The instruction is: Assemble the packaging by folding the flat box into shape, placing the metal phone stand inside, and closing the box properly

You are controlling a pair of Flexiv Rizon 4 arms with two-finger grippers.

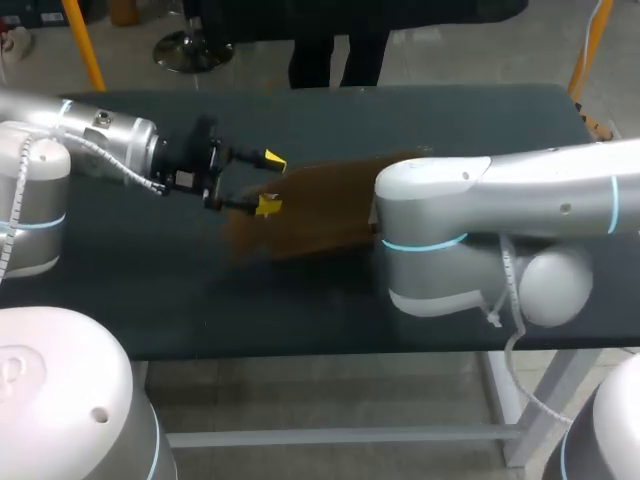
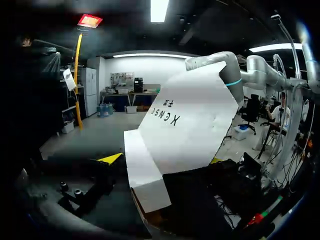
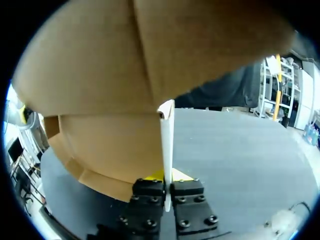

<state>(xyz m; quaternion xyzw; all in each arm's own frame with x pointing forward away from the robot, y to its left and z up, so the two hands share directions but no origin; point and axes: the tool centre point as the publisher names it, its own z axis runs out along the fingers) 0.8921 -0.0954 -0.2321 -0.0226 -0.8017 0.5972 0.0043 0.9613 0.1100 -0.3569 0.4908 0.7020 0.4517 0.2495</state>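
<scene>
Slippage is the main danger. The box (image 1: 320, 205), a flat brown sheet of card with a white outer face, hangs in the air over the middle of the table (image 1: 300, 310), carried by one thin panel only. The right tool (image 3: 167, 176) is pinched narrow on the edge of that panel, its fingers nearly together with the card between them. A twist of the sheet could lever it out of so small a bite and drop it on the table.

The left tool (image 1: 268, 183) stands wide at the box's left end, with one yellow tip on the far side of the card's edge and one on the near side. In its wrist view a folded flap lies between the fingers, and I cannot tell whether either tip touches it. If this tool closes away from a crease, it may crush or bend a panel where no fold is meant, and the box would then not square up. If it pushes while the right tool grips hard, the card could buckle or tear at a crease.

The right arm (image 1: 480, 190) covers the box's right end in the head view, so a wrong fold there would go unseen. The metal phone stand shows in no view. I judge the folding barely begun, with placing and closing not yet done.
</scene>
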